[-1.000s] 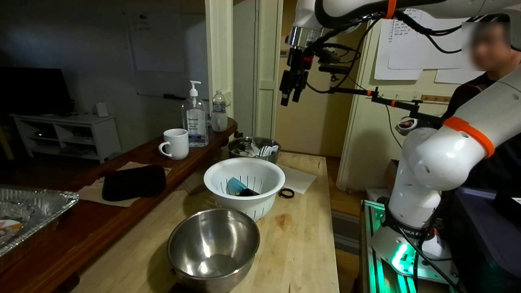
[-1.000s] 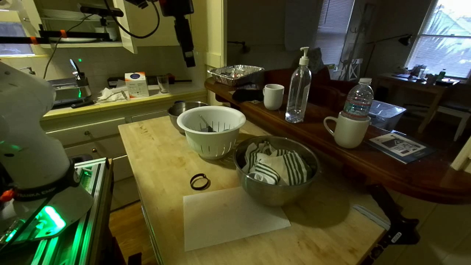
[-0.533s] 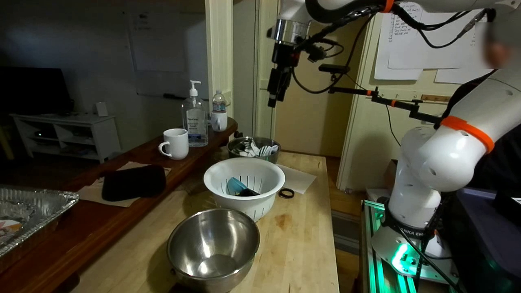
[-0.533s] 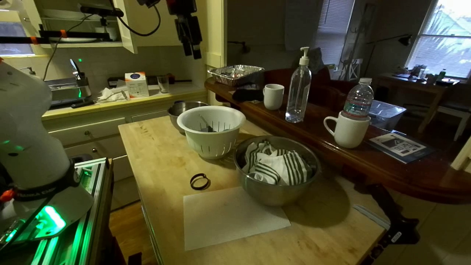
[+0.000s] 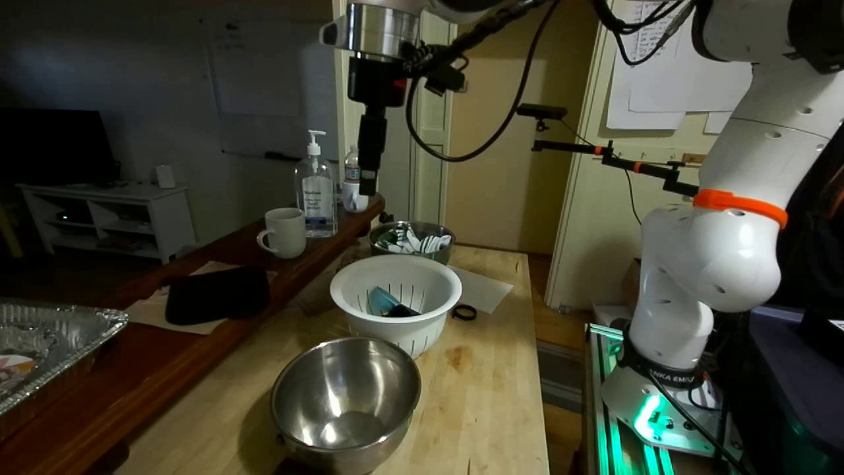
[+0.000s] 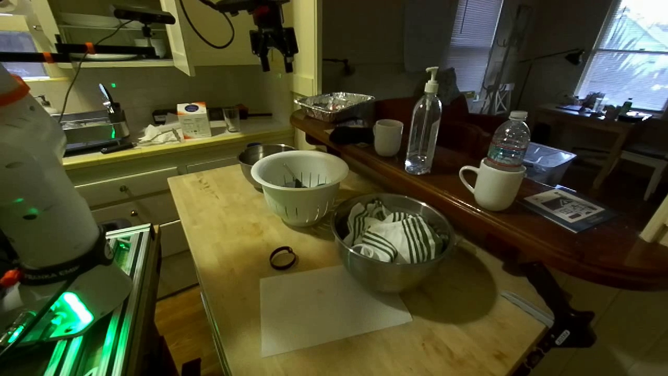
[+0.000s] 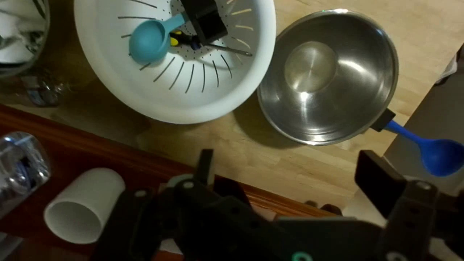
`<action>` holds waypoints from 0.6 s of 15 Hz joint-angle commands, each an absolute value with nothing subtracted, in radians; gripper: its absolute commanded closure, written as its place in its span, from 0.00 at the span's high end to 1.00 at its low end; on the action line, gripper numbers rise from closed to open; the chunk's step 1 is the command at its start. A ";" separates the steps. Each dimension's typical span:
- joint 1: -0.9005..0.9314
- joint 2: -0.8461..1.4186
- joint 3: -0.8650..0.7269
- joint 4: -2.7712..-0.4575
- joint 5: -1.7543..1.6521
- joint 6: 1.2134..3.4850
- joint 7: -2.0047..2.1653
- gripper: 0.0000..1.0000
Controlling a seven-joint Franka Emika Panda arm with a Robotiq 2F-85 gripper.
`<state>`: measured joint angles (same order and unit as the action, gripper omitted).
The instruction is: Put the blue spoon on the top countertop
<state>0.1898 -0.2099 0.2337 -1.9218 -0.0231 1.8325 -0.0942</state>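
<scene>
Wrist view. Claw (image 7: 286, 163) comes in from 6 o'clock, jaws spread wide, nothing held. Blue spoon (image 7: 442, 156) at 3 o'clock, bowl end seemingly past the edge of the pale counter (image 7: 429, 27). Handle points to 10, running into a black piece (image 7: 383, 120) at the 4 o'clock of the steel bowl (image 7: 348, 54); cannot tell whether that is the spoon's own grip. Top countertop (image 7: 90, 148) sweeps from 9 round to 6. Teal spoon (image 7: 146, 41) in the white colander (image 7: 195, 112), toward 11: not the one wanted, I judge.

In an exterior view: claw (image 5: 369, 186) edge-on, well above the colander at its 12; gap not readable here. Blue spoon not made out.

In an exterior view: claw (image 6: 276, 65) with clear air between its jaws. Scrap of blue (image 6: 253, 144) at the steel bowl's 11, perhaps the spoon; too small to be sure.

Step, as I read it: the reach, pick not yet made. Next calls for travel to 3 o'clock in the wrist view, a descent beside the steel bowl, jaws set across the handle. A knock might drop the spoon off the edge.
</scene>
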 commanded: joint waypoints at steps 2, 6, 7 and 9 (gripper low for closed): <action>0.208 -0.158 0.231 -1.860 -0.025 1.805 -0.126 1.00; 0.237 -0.036 0.258 -1.740 -0.037 1.723 -0.208 1.00; 0.256 0.026 0.281 -1.692 -0.036 1.716 -0.213 1.00; 0.293 0.123 0.319 -1.605 -0.044 1.686 -0.222 1.00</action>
<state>0.2392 -0.0538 0.2733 -1.7722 -0.0230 1.7622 -0.2028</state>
